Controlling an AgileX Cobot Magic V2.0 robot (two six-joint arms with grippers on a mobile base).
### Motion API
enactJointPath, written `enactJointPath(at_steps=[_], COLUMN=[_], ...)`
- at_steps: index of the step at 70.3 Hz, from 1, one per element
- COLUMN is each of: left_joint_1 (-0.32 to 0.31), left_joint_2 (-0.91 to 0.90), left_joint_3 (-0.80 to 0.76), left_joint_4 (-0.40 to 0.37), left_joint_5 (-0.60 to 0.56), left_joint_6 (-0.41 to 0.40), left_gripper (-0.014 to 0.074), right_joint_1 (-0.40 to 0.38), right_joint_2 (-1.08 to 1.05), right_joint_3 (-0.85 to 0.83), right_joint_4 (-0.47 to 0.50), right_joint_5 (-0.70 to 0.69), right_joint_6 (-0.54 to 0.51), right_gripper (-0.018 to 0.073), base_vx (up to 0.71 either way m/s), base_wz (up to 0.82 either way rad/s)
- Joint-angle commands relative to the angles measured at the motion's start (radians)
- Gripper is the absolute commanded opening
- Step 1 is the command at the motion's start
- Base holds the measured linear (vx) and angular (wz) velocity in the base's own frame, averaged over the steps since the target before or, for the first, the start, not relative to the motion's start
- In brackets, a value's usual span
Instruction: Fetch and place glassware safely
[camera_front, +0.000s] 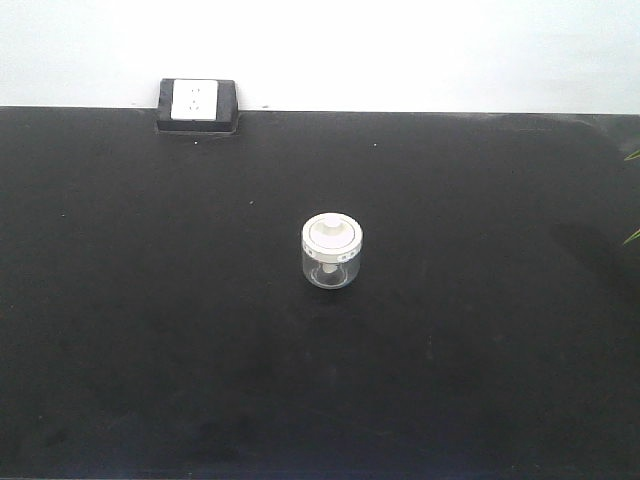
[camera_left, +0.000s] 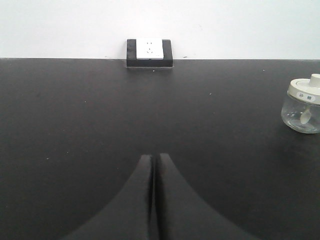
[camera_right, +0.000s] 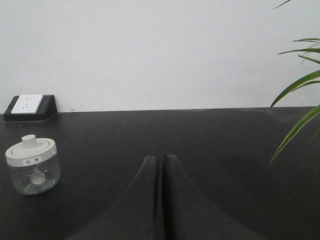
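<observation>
Jar (camera_front: 330, 251) w/ off-white lid stands upright mid desk (camera_front: 480, 380), btwn my arms. My left end effector (camera_left: 154, 159) & right end effector (camera_right: 160, 159) both pressed together, holding nothing, well apart from it.

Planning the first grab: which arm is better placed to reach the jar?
Hard to call. The jar sits right of the shut left gripper and left of the shut right gripper. It shows whole in the right wrist view, so right, slightly.
</observation>
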Motion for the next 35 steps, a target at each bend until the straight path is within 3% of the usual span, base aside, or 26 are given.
enactJointPath(at_steps=[1, 35], left_joint_1=[0.003, 0.003], left_joint_2=[-0.012, -0.012], left_joint_3=[0.031, 0.031], left_joint_4=[-0.012, -0.012], left_joint_5=[-0.075, -0.075], left_joint_6=[-0.001, -0.001], left_gripper=[-0.0007, -0.0007], right_joint_1=[-0.005, -0.005], right_joint_2=[-0.013, -0.013], right_joint_3=[0.020, 0.020], right_joint_4=[-0.008, -0.008], right_joint_5=[-0.067, -0.069], right_joint_6=[-0.003, -0.003], right_gripper=[-0.0003, -0.0003], base_vx=[0.00, 0.00], base_wz=[0.00, 0.00])
